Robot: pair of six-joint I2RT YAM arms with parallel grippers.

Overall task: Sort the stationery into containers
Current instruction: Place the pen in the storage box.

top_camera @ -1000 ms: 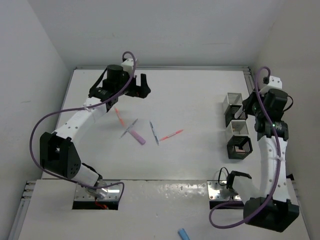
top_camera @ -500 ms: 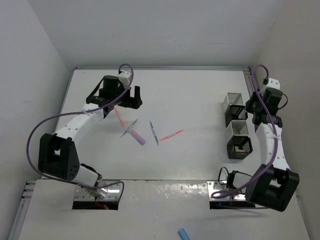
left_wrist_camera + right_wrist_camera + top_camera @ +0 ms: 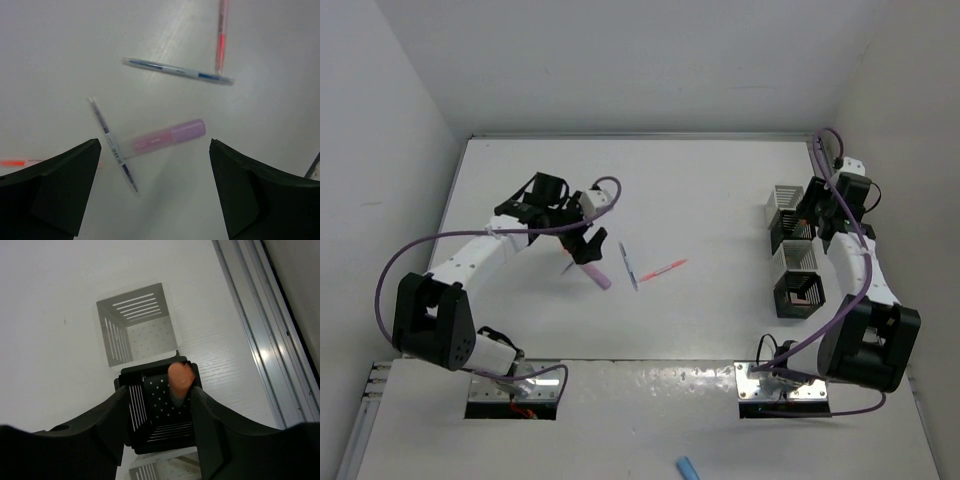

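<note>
While the right pincer [image 3: 160, 392] is hanging parted far from the pink marker [image 3: 165, 137], the left pincer [image 3: 154, 145] is hovering spread wide right above that marker on the table [image 3: 60, 50], which is looking light, stiff and slick, best pinched mid-barrel, clear of the thin pen [image 3: 107, 132] crossing its end.

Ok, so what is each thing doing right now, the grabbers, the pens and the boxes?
left gripper, open, above the purple marker.
purple marker, lying flat, a thin pen crossing its end.
blue pen, lying flat.
right gripper, open over the black box.
orange piece, unclamped, inside that box's opening.
black box, upright.
white box, upright, empty.
</note>
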